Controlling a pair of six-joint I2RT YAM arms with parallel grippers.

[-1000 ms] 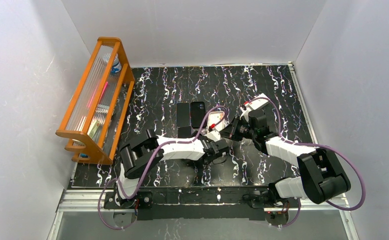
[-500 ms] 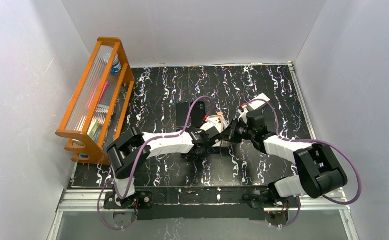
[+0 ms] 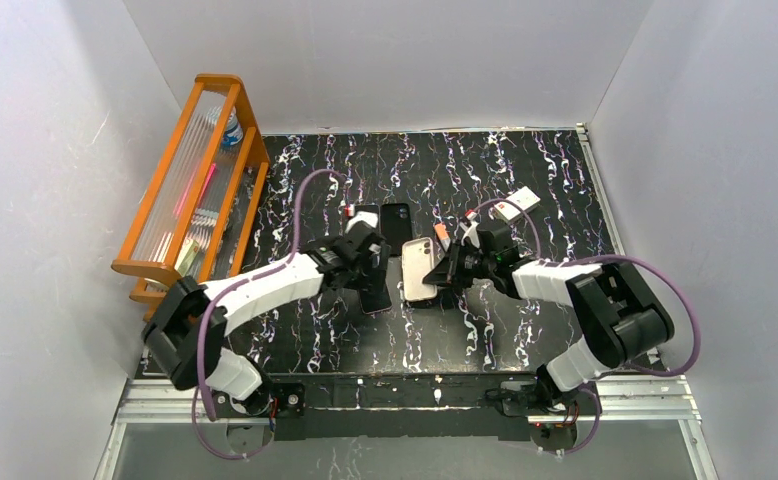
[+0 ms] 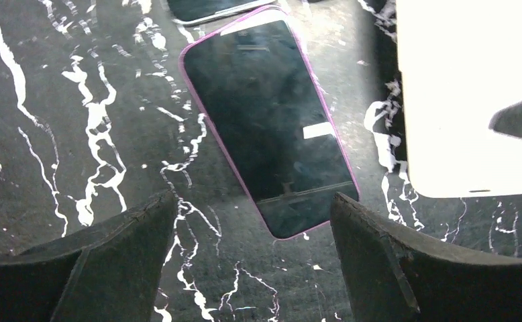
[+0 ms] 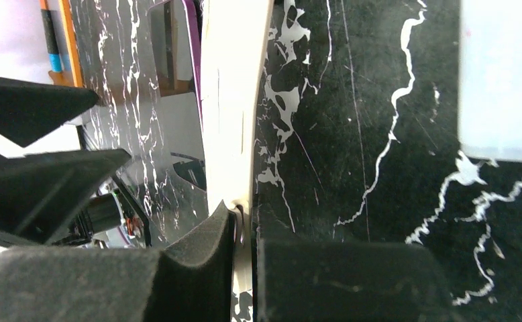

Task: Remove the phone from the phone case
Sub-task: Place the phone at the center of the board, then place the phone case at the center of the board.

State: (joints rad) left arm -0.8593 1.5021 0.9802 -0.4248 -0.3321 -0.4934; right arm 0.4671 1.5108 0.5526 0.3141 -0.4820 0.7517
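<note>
A white phone case (image 3: pixel 420 272) lies near the table's middle, camera cutout toward the back. I cannot tell whether a phone is in it. My right gripper (image 3: pixel 443 266) is shut on its right edge; in the right wrist view the case (image 5: pixel 235 100) runs edge-on between the closed pads, at the gripper (image 5: pixel 246 235). A dark-screened phone with a purple rim (image 3: pixel 376 296) lies just left of it, screen up. My left gripper (image 3: pixel 369 272) is open above that phone's near end. In the left wrist view the purple-rimmed phone (image 4: pixel 272 127) lies ahead of the gripper (image 4: pixel 255 231).
Two dark phones (image 3: pixel 368 222) (image 3: pixel 397 222) lie side by side behind the grippers. A white card (image 3: pixel 518 203) lies at the back right, also seen in the right wrist view (image 5: pixel 501 80). An orange rack (image 3: pixel 197 200) stands along the left edge.
My left gripper has left the white case and swung left over the purple-rimmed phone. My right gripper has moved down with the case, which now lies flatter.
</note>
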